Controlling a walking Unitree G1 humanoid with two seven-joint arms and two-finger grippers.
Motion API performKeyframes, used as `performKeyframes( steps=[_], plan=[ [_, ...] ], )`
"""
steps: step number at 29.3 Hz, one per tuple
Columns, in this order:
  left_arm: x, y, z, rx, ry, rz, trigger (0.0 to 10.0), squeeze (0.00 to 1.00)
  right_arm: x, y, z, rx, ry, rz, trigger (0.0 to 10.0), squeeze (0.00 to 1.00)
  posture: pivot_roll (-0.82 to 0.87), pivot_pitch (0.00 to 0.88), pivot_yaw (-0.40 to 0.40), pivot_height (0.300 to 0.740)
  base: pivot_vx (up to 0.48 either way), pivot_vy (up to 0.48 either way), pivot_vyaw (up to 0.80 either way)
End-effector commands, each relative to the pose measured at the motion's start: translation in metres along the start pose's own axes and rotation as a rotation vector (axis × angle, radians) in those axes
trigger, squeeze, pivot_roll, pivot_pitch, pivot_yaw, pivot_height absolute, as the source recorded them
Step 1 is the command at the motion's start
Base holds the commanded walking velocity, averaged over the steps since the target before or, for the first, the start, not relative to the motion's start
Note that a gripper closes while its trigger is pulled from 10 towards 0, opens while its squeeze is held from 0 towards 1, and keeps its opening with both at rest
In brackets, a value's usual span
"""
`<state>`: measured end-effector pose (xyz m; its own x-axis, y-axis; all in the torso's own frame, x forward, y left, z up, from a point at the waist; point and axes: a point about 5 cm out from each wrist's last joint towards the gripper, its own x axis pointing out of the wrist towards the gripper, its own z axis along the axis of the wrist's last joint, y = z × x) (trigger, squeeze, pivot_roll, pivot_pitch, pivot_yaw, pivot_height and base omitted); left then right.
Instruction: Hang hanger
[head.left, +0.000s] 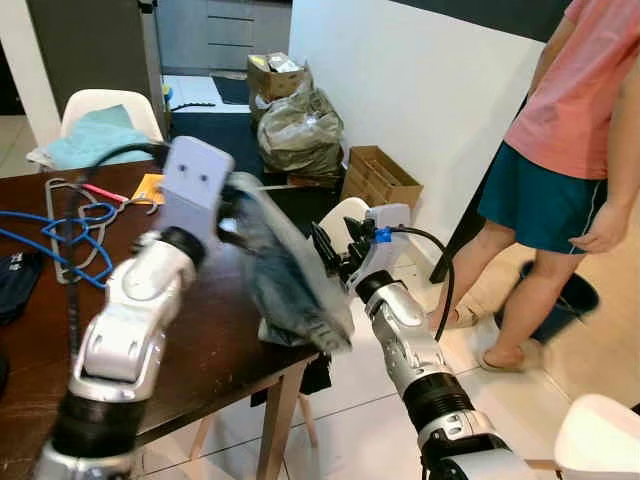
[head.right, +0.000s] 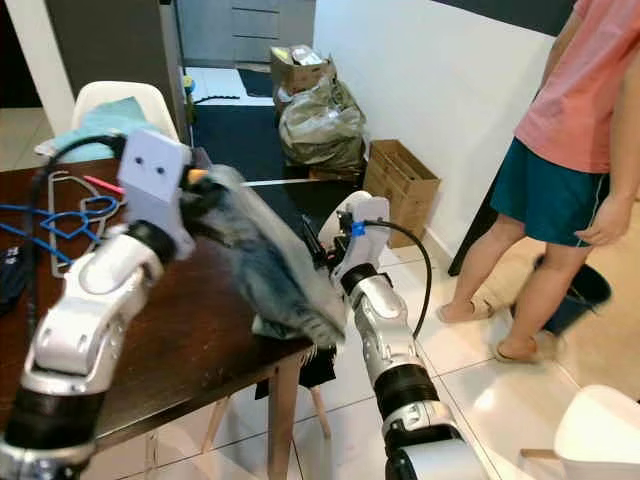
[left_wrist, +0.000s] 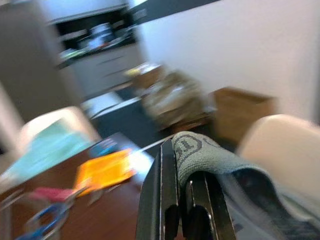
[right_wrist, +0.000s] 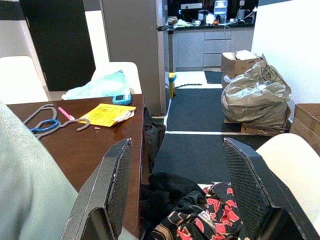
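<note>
Left gripper (left_wrist: 185, 210) clamped on grey cloth (head.left: 285, 270) above table (head.left: 200, 370); right gripper (right_wrist: 180, 195) wide open, empty; hangers (right_wrist: 50, 120) untouched, to be fetched next

View blurred. Left gripper (left_wrist: 182, 200): black fingers (left_wrist: 159, 195) closed together on a fold of grey cloth (left_wrist: 200, 155). The cloth drapes over the fingertips and falls away along one side; a round printed mark shows on the fold. Beyond the fingers, brown tabletop (left_wrist: 65, 205). On it, an orange sheet (left_wrist: 102, 170) near the far edge, a pink item (left_wrist: 47, 193) and a blue loop (left_wrist: 47, 222) closer in; what they are cannot be resolved. White chair (left_wrist: 50, 125) at the table's far edge carries teal fabric (left_wrist: 47, 150). Second white chair back (left_wrist: 285, 145) beside the cloth. Cardboard box (left_wrist: 242, 102) and a bulky bag (left_wrist: 175, 95) against the white wall (left_wrist: 240, 40).
</note>
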<state>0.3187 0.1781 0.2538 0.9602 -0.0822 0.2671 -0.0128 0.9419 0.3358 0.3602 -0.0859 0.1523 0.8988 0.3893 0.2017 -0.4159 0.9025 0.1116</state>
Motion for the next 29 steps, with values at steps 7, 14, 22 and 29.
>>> performKeyframes(
  steps=[7, 14, 22, 29],
  plan=[
    [0.000, 0.034, -0.001, 0.123, 0.039, 0.264, 10.0, 0.00, -0.001, -0.002, 0.000, 0.005, -0.001, -0.002, 10.0, 0.00, 0.08, 0.000, -0.136, 0.740, 0.000, 0.000, 0.00],
    [-0.008, 0.058, 0.010, 0.324, 0.010, 0.438, 10.0, 0.00, -0.001, -0.001, 0.000, 0.008, -0.003, 0.001, 10.0, 0.00, 0.08, 0.000, -0.137, 0.740, 0.000, 0.000, 0.00],
    [-0.002, 0.041, 0.006, 0.313, 0.007, 0.330, 10.0, 0.00, -0.001, -0.001, -0.001, 0.010, 0.003, 0.004, 10.0, 0.00, 0.08, 0.000, -0.142, 0.740, 0.000, 0.000, 0.00],
    [-0.001, 0.007, -0.013, 0.288, 0.102, 0.087, 10.0, 0.00, -0.001, -0.001, -0.001, 0.010, 0.005, 0.002, 10.0, 0.00, 0.08, 0.000, -0.138, 0.740, 0.000, 0.000, 0.00]
  ],
)
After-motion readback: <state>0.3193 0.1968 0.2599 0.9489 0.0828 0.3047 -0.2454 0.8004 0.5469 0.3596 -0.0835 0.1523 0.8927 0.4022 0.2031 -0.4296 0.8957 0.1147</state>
